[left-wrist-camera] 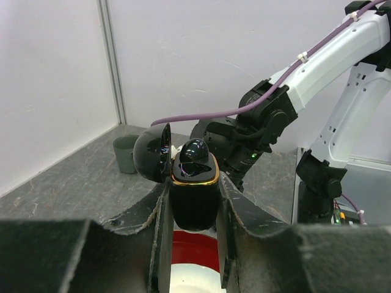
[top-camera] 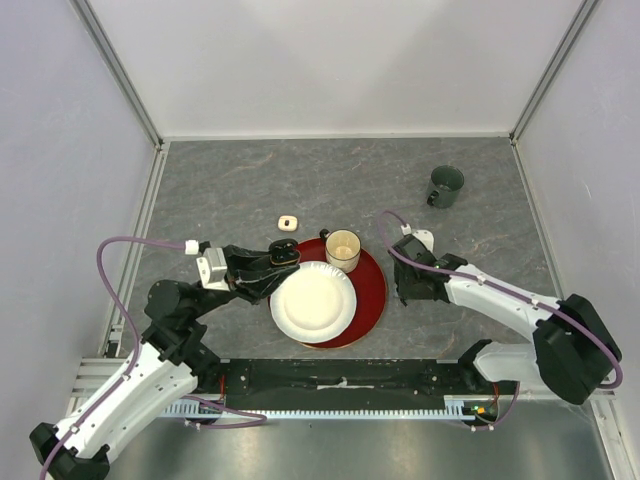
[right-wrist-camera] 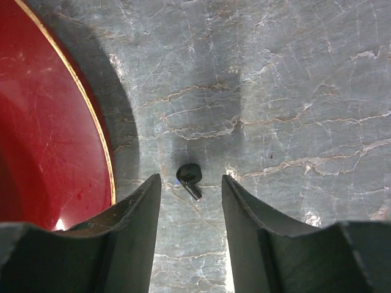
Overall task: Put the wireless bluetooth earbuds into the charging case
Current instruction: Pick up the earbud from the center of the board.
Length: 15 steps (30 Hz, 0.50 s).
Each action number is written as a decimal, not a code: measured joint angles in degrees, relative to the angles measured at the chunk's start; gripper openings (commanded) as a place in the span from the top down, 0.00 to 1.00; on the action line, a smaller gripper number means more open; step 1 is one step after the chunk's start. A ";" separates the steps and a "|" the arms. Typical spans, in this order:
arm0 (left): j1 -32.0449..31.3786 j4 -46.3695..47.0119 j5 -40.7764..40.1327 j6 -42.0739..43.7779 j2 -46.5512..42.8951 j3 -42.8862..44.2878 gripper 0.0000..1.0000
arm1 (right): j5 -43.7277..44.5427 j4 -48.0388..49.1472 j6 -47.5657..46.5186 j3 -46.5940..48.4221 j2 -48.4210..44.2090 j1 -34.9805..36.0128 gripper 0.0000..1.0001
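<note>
We pinch open charging case [left-wrist-camera: 194,195] in left fingers [left-wrist-camera: 160,215]; right fingers [right-wrist-camera: 145,198] spread astride black earbud [right-wrist-camera: 189,179] on counter [right-wrist-camera: 293,91]. Risk: tiny bud squirts out if we close off-centre.

Overhead looks down; left wrist level; right wrist close above table [right-wrist-camera: 293,91]; all share red tray [top-camera: 372,285].

left arm [top-camera: 140,385]: comes up from the bottom-left base, elbow bent, forearm reaching in toward the middle, roughly level

left gripper [top-camera: 283,262]: fingers [left-wrist-camera: 156,226] squeezed in on the black charging case [left-wrist-camera: 194,198], pinching its lower body from both sides

right arm [top-camera: 500,295]: stretches from the bottom-right base over to the left, wrist tipped straight down

right gripper [top-camera: 407,290]: jaws apart, aimed downward, both fingers [right-wrist-camera: 137,213] free, not touching anything
</note>
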 measured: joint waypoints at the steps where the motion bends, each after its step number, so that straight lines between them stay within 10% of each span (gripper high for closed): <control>1: 0.00 -0.13 -0.13 0.00 -0.13 0.00 0.98 | 0.00 0.37 -0.07 0.00 0.61 0.00 0.50; 15: 0.00 -1.64 -0.55 0.00 0.13 0.00 0.98 | -0.42 5.42 0.11 -1.81 5.60 0.00 0.57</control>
